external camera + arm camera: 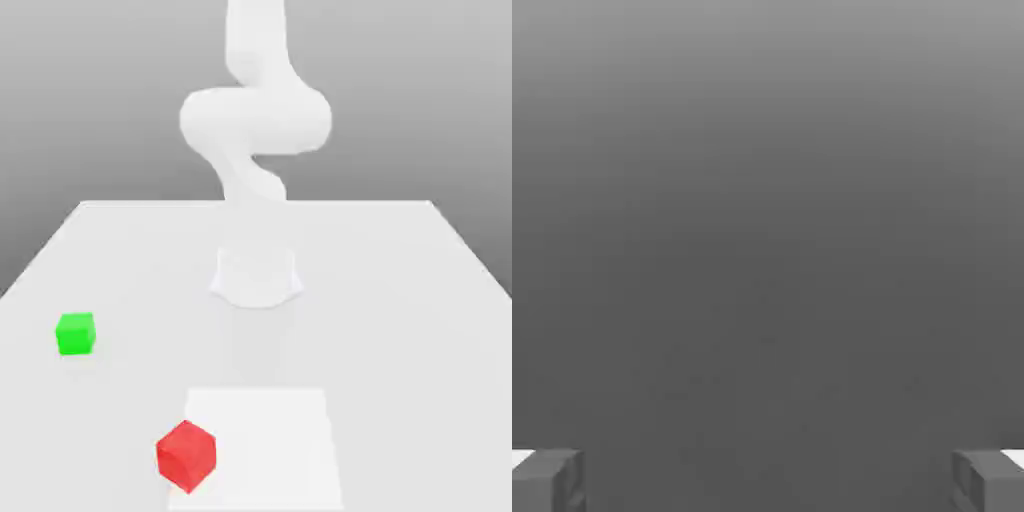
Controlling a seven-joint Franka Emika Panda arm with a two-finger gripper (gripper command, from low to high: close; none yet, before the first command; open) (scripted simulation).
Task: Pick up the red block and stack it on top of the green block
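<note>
Nothing of the task is judged done at this moment. The red block [186, 456] is seen resting on the bench [400, 300], close to the bench's near edge in the exterior view, a little toward that view's left of the middle. It sits turned, one corner pointing toward the near edge, and overlaps the left edge of a paler square patch [270, 440] marked on the bench surface.

The green block [76, 333] is seen well apart from it, near the bench's edge on the exterior view's left, roughly midway along that edge. Nothing rests on top of it.

The white arm [255, 120] is seen rising from its base [256, 277] near the middle of the bench, folded upward.

In the hand view the gripper [768, 480] is seen with its two fingertips [547, 478] spread wide, grey background between them and no object held. It is recorded as fully open and empty.

Left to do, as judged: approach to the red block, grasp, lift, carry across to the green block, placement on top, release. The block's rotated pose may call for a matching wrist turn.
</note>
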